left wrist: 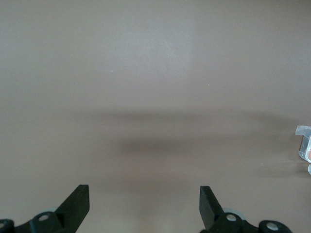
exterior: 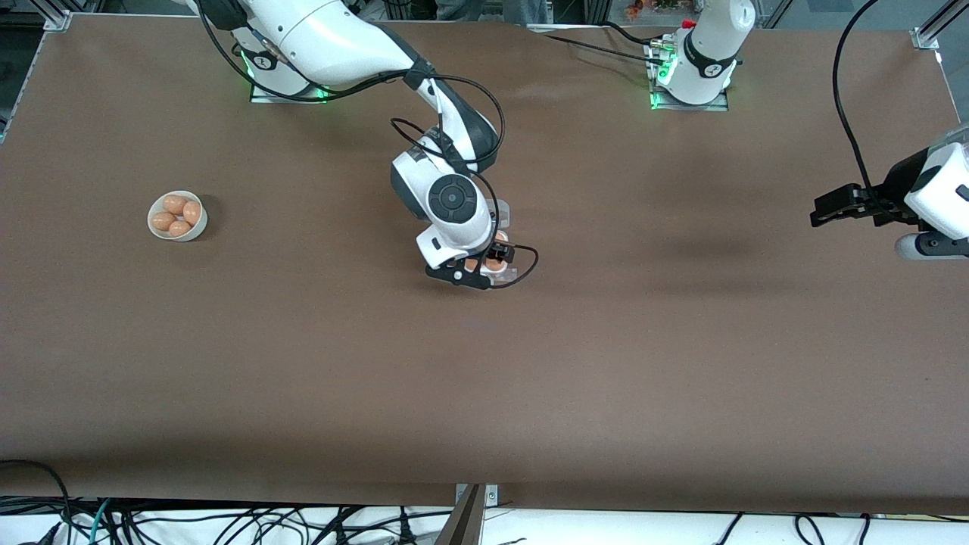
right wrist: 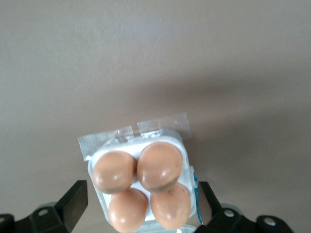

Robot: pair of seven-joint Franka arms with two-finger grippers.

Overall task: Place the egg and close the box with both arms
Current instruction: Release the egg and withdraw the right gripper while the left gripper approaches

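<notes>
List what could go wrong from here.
1. The open right gripper straddles the box, so lifting off-line may clip one of the four eggs or drag the tray.
2. The clear lid lies open, so the eggs are unprotected.
3. The open left gripper hangs away, so closing needs a long reach.

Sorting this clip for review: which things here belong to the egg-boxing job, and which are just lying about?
Job:
- small white four-cell egg carton with clear lid, four orange-brown eggs in it
- right claw, open over the carton
- left claw, open, waiting

Lying about:
- round white bowl of eggs
- brown table
</notes>
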